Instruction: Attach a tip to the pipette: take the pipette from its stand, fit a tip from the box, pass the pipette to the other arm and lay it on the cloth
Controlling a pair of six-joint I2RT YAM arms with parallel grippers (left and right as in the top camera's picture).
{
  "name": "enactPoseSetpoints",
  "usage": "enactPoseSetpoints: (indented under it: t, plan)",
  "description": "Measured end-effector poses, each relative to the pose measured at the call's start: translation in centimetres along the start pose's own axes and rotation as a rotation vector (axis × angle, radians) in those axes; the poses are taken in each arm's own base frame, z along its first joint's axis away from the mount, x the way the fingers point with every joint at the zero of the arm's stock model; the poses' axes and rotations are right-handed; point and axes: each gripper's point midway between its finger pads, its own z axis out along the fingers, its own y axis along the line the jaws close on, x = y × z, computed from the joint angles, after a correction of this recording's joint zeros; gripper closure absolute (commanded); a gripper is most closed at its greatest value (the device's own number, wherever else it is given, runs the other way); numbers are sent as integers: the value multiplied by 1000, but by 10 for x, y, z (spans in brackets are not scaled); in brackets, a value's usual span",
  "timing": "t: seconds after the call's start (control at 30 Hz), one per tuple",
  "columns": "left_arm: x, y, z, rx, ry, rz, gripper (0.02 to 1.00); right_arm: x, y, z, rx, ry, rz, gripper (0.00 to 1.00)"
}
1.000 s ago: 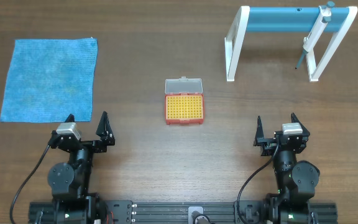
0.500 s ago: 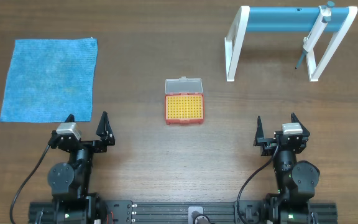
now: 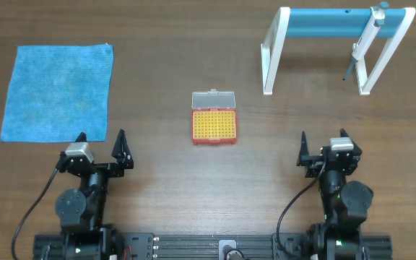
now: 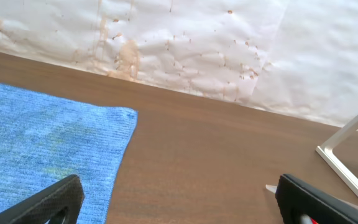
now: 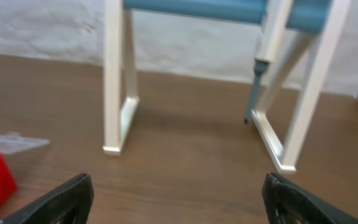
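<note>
Pipette (image 3: 365, 37) hangs from the stand (image 3: 323, 22) at two o'clock, well apart from the left claw (image 3: 101, 136) and right claw (image 3: 322, 137), both spread wide; judged light, rigid, smooth, delicate-nosed, best gripped round its thick upper body.

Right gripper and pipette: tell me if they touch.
Apart. Top view: wide bare table separates the right gripper from the pipette hanging on the stand.
</note>
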Motion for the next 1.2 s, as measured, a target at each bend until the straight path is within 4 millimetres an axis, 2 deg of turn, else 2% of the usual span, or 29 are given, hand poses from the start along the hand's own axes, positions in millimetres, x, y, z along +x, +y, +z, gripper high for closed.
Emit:
enactPoseSetpoints:
  t: [0.07,0.1,0.17,0.27,0.3,0.33,0.37,0.47,0.5,0.57,0.63,0.8,1.03,1.07,1.1,1.2]
  plan:
    - [-1,0,0,1,-6,1,23,-13,-21,11,61,0,5,115]
    - [0,0,0,-1,-4,0,23,-36,-43,20,124,-23,2,112]
    - [0,1,0,-4,-5,0,23,-67,-70,36,192,-128,-24,115]
    - [-1,1,0,-6,-5,0,23,-39,-86,66,207,-56,-4,115]
    - [-1,1,0,-7,-6,-3,20,-22,-92,80,205,9,15,115]
    - [0,1,0,-7,-5,-3,23,-17,-96,88,204,36,23,115]
    - [-1,2,0,-9,-6,-3,20,-19,-101,103,190,44,27,115]
    - [-1,2,0,-9,-6,-3,23,-44,-110,135,150,-28,4,115]
    - [-1,2,0,-9,-6,-3,20,-45,-112,144,141,-39,0,115]
    - [-1,2,0,-9,-7,-6,20,-30,-115,167,116,-6,12,112]
    - [-1,2,0,-10,-6,-6,23,-34,-120,182,115,-35,2,115]
    - [-1,2,0,-9,-6,-6,20,-13,-120,192,105,3,16,115]
    - [-1,2,0,-9,-6,-6,20,-26,-122,196,106,-28,4,117]
    - [-1,2,0,-9,-6,-6,23,-26,-122,196,106,-28,4,733]
    - [-1,2,0,-9,-6,-6,20,-26,-122,196,106,-29,5,912]
    - [-1,2,0,-10,-6,-6,23,-30,-120,196,93,-44,-1,921]
